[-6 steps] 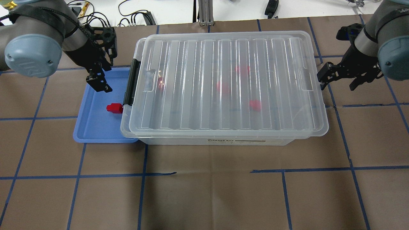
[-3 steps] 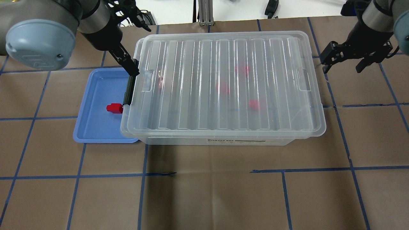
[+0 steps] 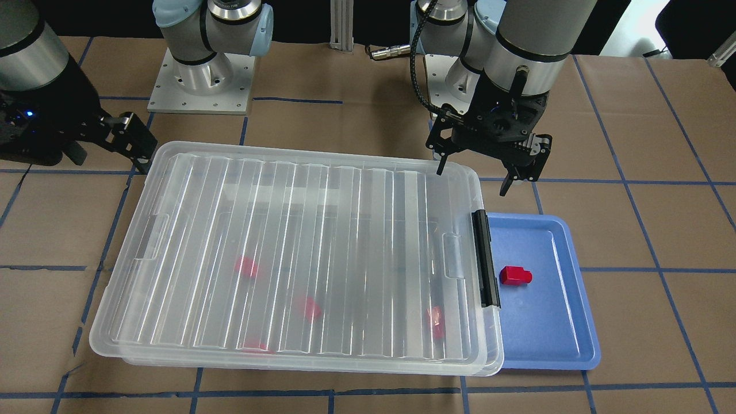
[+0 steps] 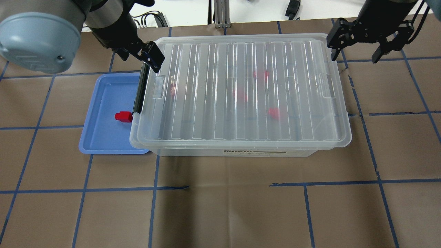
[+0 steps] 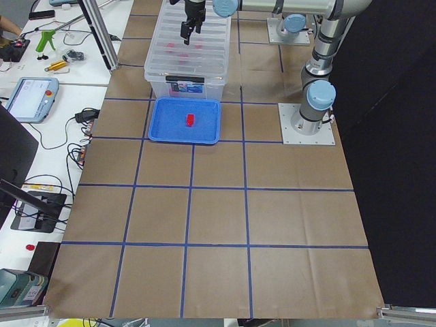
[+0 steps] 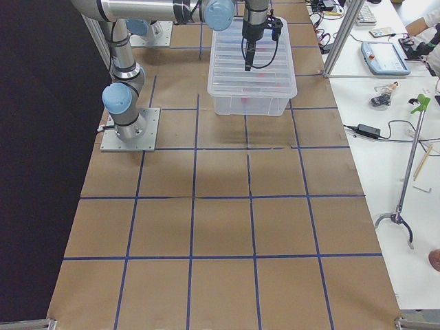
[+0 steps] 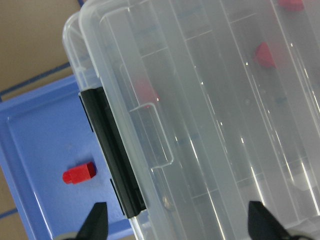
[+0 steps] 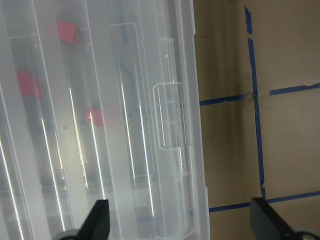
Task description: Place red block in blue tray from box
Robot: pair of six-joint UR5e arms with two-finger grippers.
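One red block lies in the blue tray, close to the box. It also shows in the front view and the left wrist view. The box's ribbed lid is on, and several more red blocks show blurred through it. The black latch is on the tray end. My left gripper is open and empty above the box's far left corner. My right gripper is open and empty above the far right corner.
The tray is partly tucked under the box's overhanging end. Brown paper with blue tape lines covers the table. Cables and an aluminium post lie past the far edge. The arm bases stand on the near side of the box.
The left gripper has moved from above the tray to the box's far left corner. The right gripper has moved back from the box's right end to its far right corner. The lid has settled slightly.
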